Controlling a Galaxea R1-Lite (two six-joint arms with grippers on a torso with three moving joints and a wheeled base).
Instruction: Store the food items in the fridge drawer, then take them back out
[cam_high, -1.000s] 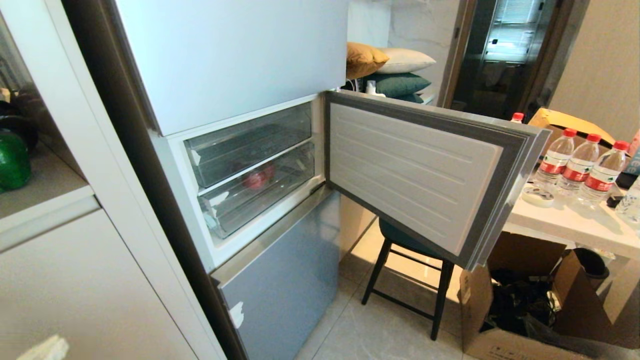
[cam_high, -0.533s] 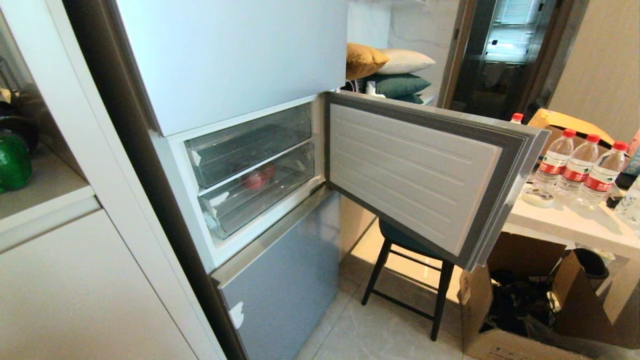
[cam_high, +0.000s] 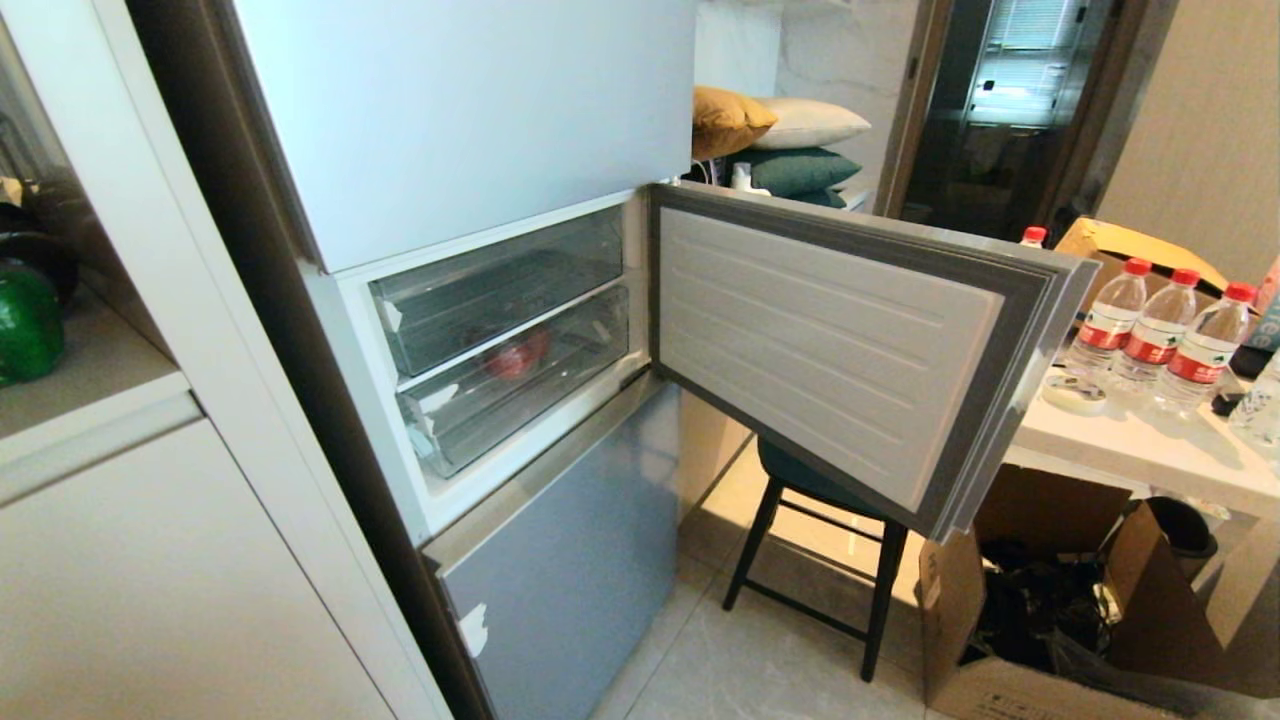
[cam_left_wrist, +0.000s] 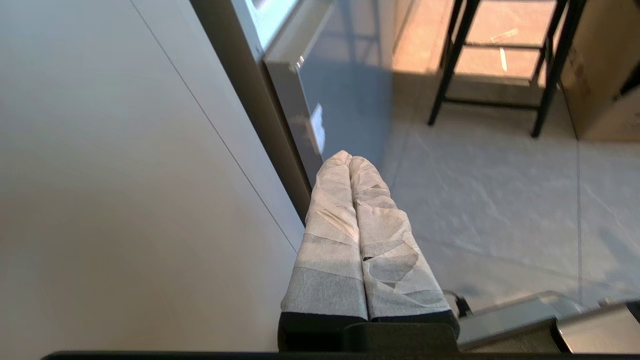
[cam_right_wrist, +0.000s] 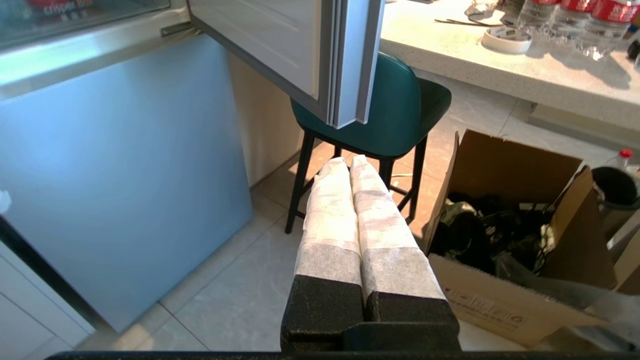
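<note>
A glossy green bell pepper, one of the food items, sits on the counter shelf at the far left, partly cut off by the frame edge. The fridge's middle compartment stands open with two clear drawers, the upper and the lower, both pushed in. A red item shows through the plastic of the lower one. My left gripper is shut and empty, low beside the white cabinet panel near the corner of the blue-grey lower fridge door. My right gripper is shut and empty, low in front of the stool.
The open fridge door swings out to the right over a green-seated black stool. An open cardboard box stands on the floor at the right. A white table behind it carries water bottles.
The left gripper's white tip, seen at the bottom left of the head view a second ago, has dropped out of that view. The fridge, drawers and pepper stay put.
</note>
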